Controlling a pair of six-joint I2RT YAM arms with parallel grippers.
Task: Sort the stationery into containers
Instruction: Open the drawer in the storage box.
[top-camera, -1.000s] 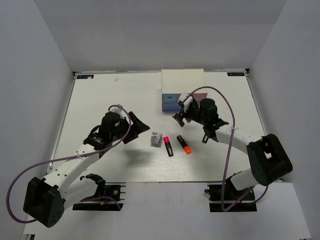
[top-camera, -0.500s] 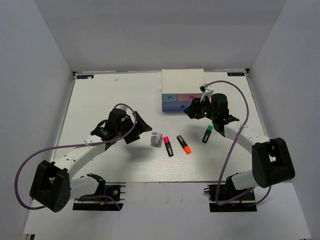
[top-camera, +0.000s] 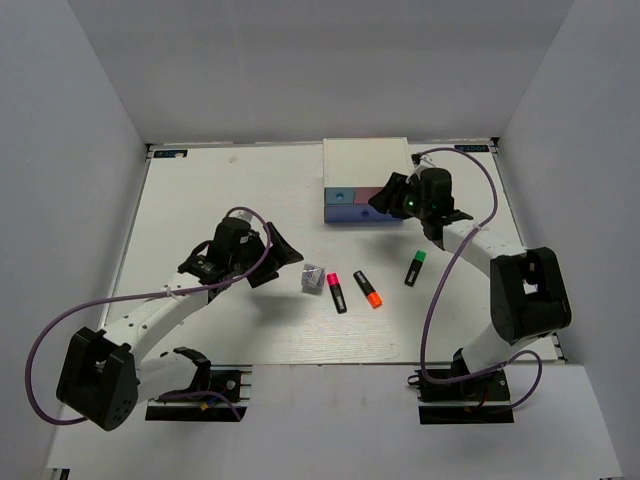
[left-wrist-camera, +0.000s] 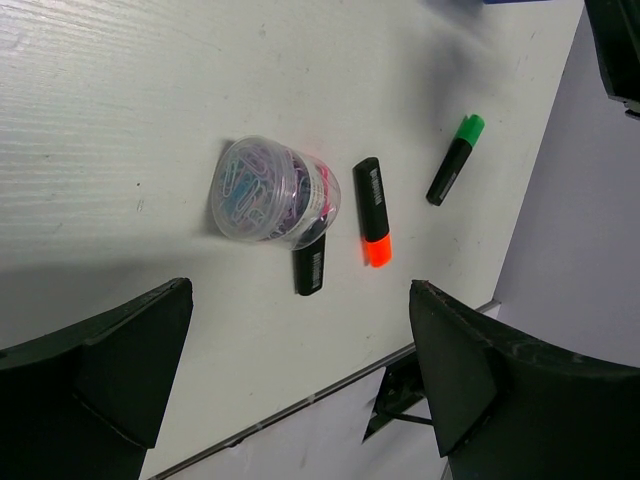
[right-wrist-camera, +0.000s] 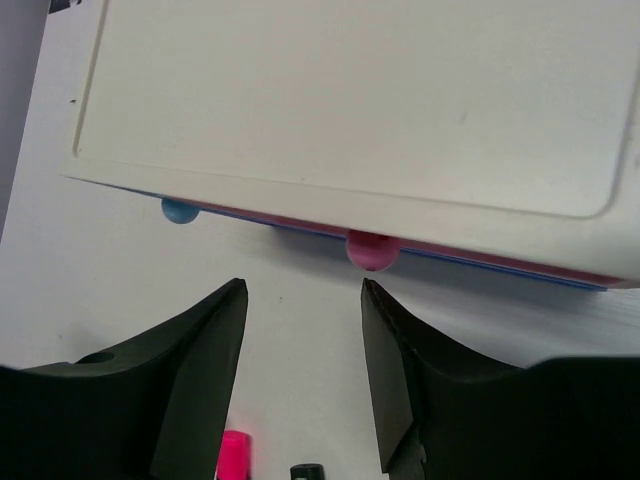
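Observation:
The white cabinet (top-camera: 365, 160) stands at the back, with light blue (top-camera: 342, 195), pink (top-camera: 369, 194) and wide blue-violet (top-camera: 352, 213) drawers, all closed. My right gripper (top-camera: 388, 197) is open and empty just before the pink drawer; in the right wrist view its tips (right-wrist-camera: 303, 290) sit close below the pink knob (right-wrist-camera: 371, 250), with the blue knob (right-wrist-camera: 179, 210) to the left. My left gripper (top-camera: 287, 256) (left-wrist-camera: 300, 290) is open and empty beside a clear jar of paper clips (left-wrist-camera: 275, 192). The pink (top-camera: 336, 292), orange (top-camera: 368, 289) and green (top-camera: 415, 268) highlighters lie on the table. No separate pink cylinder shows.
The white table (top-camera: 220, 200) is walled by grey panels on three sides. The pink highlighter lies just beside the jar (top-camera: 313, 278). The table's front edge (left-wrist-camera: 300, 410) runs well clear of my left gripper.
My right gripper moved back and right, from above the table to the pink drawer's front. The green highlighter came into view from under that arm. My left gripper shifted slightly towards the jar.

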